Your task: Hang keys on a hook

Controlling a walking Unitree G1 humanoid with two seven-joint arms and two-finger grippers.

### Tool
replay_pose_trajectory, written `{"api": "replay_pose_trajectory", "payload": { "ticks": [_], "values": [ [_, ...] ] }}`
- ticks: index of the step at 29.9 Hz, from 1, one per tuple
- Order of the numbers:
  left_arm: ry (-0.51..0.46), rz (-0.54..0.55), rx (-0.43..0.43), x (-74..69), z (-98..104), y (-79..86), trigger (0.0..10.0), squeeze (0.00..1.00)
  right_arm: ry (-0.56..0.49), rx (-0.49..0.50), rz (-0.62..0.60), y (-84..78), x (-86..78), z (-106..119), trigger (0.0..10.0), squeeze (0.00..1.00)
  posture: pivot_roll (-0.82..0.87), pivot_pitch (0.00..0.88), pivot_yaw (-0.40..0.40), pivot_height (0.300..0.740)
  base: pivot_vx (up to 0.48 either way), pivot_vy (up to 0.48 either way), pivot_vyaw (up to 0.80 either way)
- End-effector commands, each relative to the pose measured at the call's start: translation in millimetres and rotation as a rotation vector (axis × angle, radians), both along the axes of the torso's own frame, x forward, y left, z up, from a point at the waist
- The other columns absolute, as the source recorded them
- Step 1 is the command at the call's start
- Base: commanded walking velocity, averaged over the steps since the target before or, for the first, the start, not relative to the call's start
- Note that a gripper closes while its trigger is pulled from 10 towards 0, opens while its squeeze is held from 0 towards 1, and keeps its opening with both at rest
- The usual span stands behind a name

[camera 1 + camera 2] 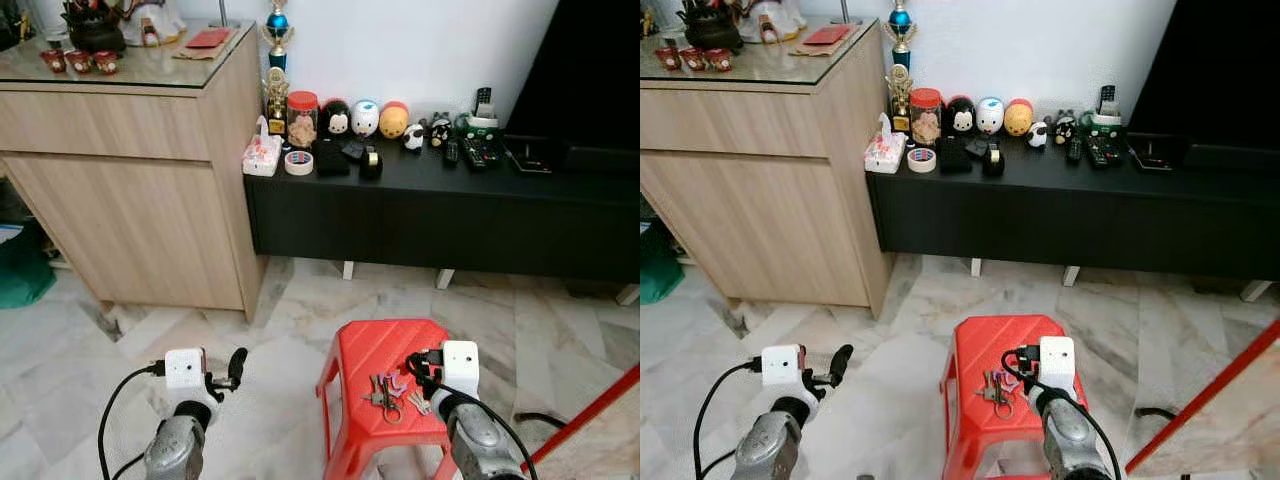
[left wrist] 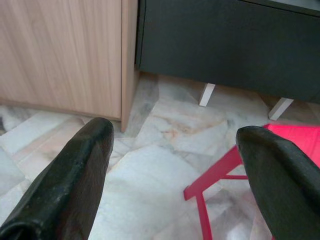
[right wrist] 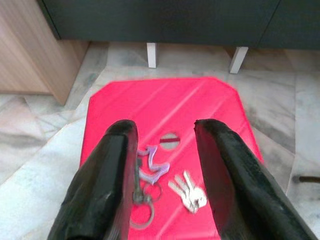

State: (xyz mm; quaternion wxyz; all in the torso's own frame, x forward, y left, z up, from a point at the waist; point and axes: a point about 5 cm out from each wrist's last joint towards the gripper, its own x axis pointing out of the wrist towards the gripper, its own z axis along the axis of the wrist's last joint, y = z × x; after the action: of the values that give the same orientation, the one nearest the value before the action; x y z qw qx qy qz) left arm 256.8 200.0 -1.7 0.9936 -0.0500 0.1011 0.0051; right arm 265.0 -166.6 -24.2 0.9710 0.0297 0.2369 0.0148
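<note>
A bunch of keys (image 1: 390,395) lies on the top of a red plastic stool (image 1: 365,345). It has silver keys (image 3: 189,194), a purple clip (image 3: 152,167) and metal rings. My right gripper (image 3: 165,131) is open and hovers just above the stool, and the keys lie on the seat between and below its two fingers. My left gripper (image 1: 228,375) is also open, holding nothing. It hangs over the marble floor to the left of the stool, whose red edge (image 2: 295,137) shows in the left wrist view.
A light wooden cabinet (image 1: 130,180) stands at the back left. A low black bench (image 1: 430,215) runs along the wall, carrying toys, a tape roll and remotes. A red bar (image 1: 590,420) slants across the floor at the right. Open marble floor surrounds the stool.
</note>
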Motion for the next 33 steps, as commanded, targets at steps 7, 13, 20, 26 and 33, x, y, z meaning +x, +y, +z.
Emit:
{"api": "replay_pose_trajectory", "payload": {
  "ticks": [7,13,20,26,33],
  "values": [
    [0.034,-0.004,-0.008,0.0,-3.7,-3.0,10.0,0.0,0.034,-0.01,0.0,-1.5,-2.8,-3.6,10.0,0.0,0.05,0.0,-0.049,0.658,0.0,0.0,0.0],
    [0.044,-0.02,-0.012,1.8,-4.2,-6.6,10.0,0.0,0.05,-0.007,0.002,-1.5,-4.1,-5.4,10.0,0.0,0.06,0.0,-0.049,0.658,0.0,0.0,0.0],
    [0.049,-0.028,-0.008,2.1,-4.8,-9.0,10.0,0.0,0.106,-0.016,0.001,-0.2,-9.3,-11.6,10.0,0.0,0.06,0.0,-0.049,0.658,0.0,0.0,0.0],
    [0.052,-0.031,-0.01,2.4,-5.1,-10.2,10.0,0.0,0.095,-0.009,0.002,-0.4,-10.8,-12.0,10.0,0.0,0.05,0.0,-0.046,0.649,0.0,0.0,0.0],
    [0.048,-0.028,-0.019,3.4,-4.5,-10.7,10.0,0.0,0.115,-0.014,0.011,-0.7,-12.9,-14.2,10.0,0.0,0.06,0.0,-0.047,0.649,0.0,0.0,0.0]
  ]
}}
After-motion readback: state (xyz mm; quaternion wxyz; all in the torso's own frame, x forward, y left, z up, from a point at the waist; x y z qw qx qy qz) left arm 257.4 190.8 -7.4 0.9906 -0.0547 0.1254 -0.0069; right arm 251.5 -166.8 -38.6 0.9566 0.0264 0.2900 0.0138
